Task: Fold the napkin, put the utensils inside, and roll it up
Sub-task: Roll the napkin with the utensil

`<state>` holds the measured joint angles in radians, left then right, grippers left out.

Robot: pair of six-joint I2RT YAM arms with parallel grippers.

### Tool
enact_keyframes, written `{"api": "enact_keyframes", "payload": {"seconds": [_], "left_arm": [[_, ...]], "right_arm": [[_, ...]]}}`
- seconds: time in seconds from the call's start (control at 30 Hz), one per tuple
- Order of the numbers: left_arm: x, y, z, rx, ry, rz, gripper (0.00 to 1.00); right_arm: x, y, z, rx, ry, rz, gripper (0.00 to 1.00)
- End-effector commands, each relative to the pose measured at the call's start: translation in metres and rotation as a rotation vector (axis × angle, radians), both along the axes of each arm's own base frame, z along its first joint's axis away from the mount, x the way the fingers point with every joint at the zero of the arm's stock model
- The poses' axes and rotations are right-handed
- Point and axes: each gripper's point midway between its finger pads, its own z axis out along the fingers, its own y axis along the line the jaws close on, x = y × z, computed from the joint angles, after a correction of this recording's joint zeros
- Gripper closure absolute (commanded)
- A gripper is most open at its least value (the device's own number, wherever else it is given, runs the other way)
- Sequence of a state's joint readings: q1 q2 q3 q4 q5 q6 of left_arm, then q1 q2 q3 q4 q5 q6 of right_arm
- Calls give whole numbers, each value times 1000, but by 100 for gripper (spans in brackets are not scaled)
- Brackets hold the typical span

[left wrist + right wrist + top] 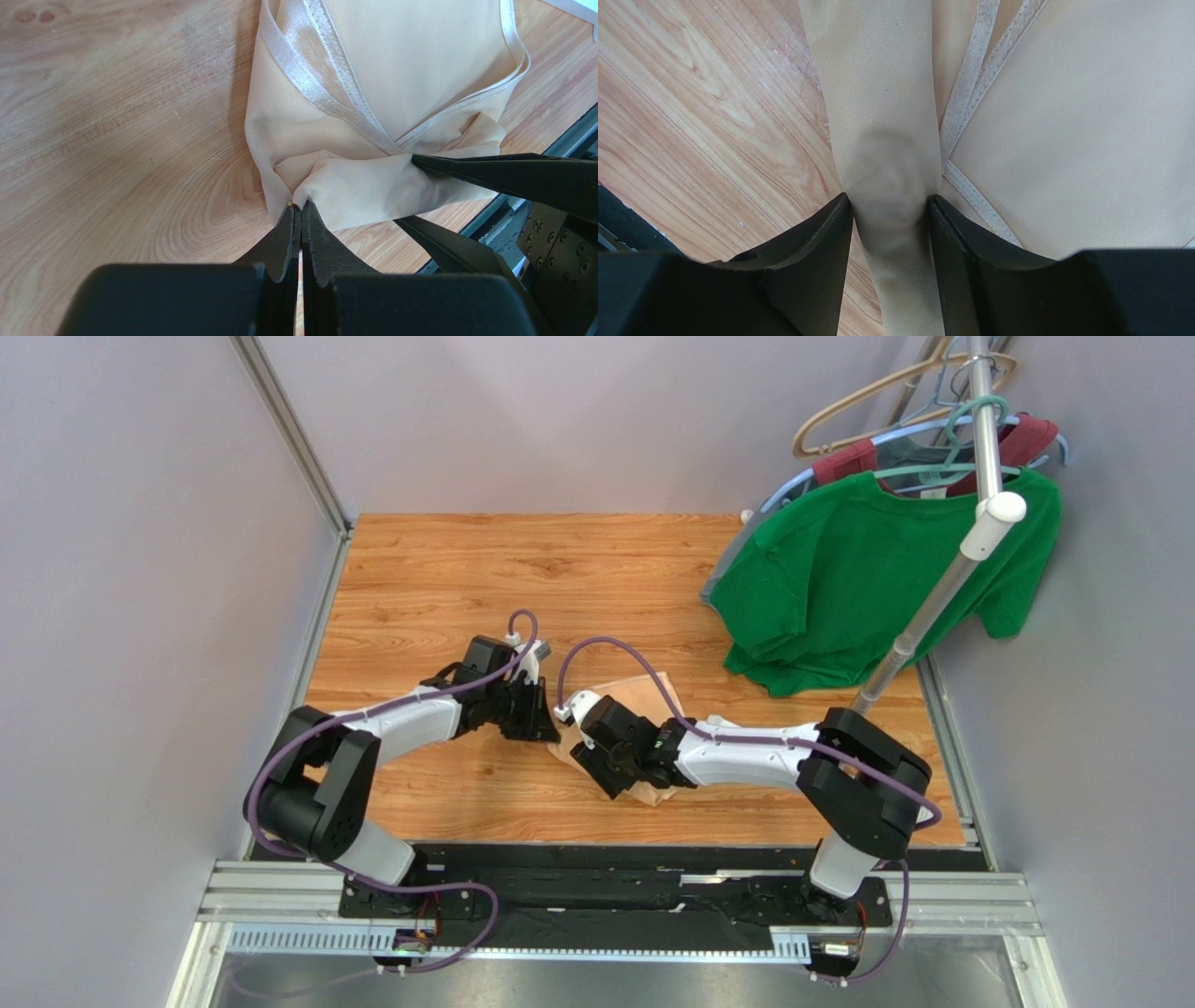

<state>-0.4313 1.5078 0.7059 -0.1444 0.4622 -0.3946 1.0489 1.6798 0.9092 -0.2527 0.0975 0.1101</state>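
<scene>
On bench [105, 140], left wrist view: napkin [379, 91] lies folded, hemmed edges crossing; left hand [302, 210] pinched shut on its near corner, cloth puckering at tips. Right wrist view: right hand [889, 203] narrowed around rolled fold of napkin, fingers touching both sides. Top view: napkin near bench centre, between both hands; green T-shirt [856, 574] far right.

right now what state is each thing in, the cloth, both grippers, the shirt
napkin, folded, near edge rolled, lying on the table
left gripper, shut, pinching one end of the napkin's roll
right gripper, closing around the roll, a finger on each side
green T-shirt, hanging from the rack, off the table
</scene>
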Motion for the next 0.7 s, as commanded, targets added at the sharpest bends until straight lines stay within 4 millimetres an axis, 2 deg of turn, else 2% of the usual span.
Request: {"api": "enact_keyframes", "payload": {"seconds": [0.0,0.03,0.07,0.13,0.17,0.23,0.27,0.37,0.53,0.57,0.67], "left_arm": [[4,-4,16,-41,-57,-13,94],[5,-4,16,-40,-61,-4,89],[4,-3,17,-38,-66,1,76],[8,1,26,-31,-106,25,62],[7,4,28,-24,-117,39,51],[12,10,43,-23,-183,78,40],[12,12,53,-36,-224,92,38],[14,22,64,-33,-291,141,35],[11,32,63,-24,-342,170,35],[12,31,67,-39,-363,169,35],[7,28,63,-59,-363,148,36]], "right_arm": [[-24,-16,-39,-56,135,-31,57],[-25,-16,-41,-54,142,-28,60],[-27,-14,-42,-43,150,-21,67],[-35,-12,-44,-22,187,1,71],[-38,-8,-42,7,207,17,74],[-44,-7,-42,44,256,35,77],[-44,-4,-41,69,268,41,78],[-48,-1,-39,128,326,66,81],[-51,2,-36,206,430,95,84],[-51,1,-36,208,441,98,85],[-49,2,-36,219,492,106,86]]}}
